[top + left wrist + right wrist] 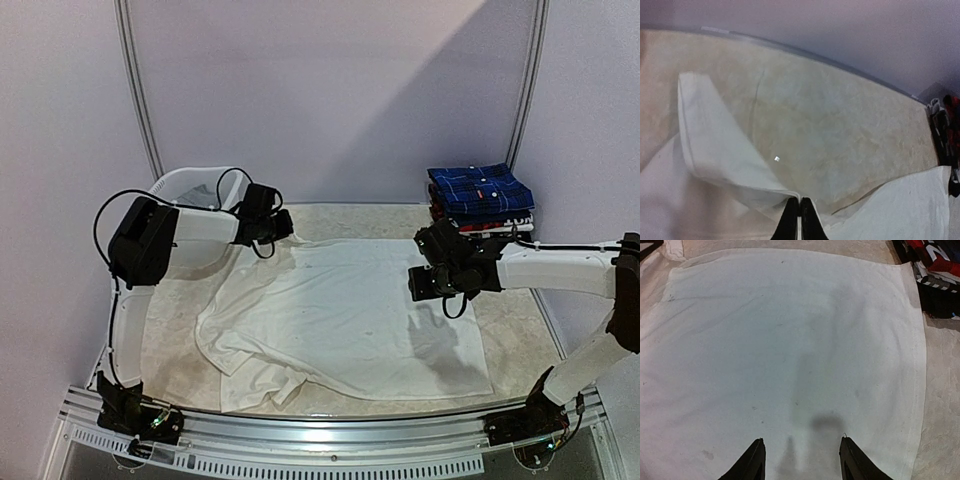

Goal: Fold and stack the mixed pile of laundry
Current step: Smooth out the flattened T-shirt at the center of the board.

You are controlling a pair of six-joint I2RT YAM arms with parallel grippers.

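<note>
A plain white shirt (340, 320) lies spread over the middle of the table, rumpled along its left and near edges. My left gripper (272, 228) is at the shirt's far left corner. In the left wrist view its jaws (800, 204) are shut on a lifted fold of the white shirt (715, 145). My right gripper (440, 278) hovers over the shirt's right half. Seen from the right wrist, it (802, 452) stands open above flat white cloth (790, 340) with nothing between its fingers. A dark blue plaid shirt (480, 188) tops a folded stack at the back right.
A white slotted basket (185, 185) stands at the back left, behind the left arm. The folded stack (935, 270) sits just past the white shirt's far right corner. Bare beige tabletop (840, 130) lies between the shirt and the back wall.
</note>
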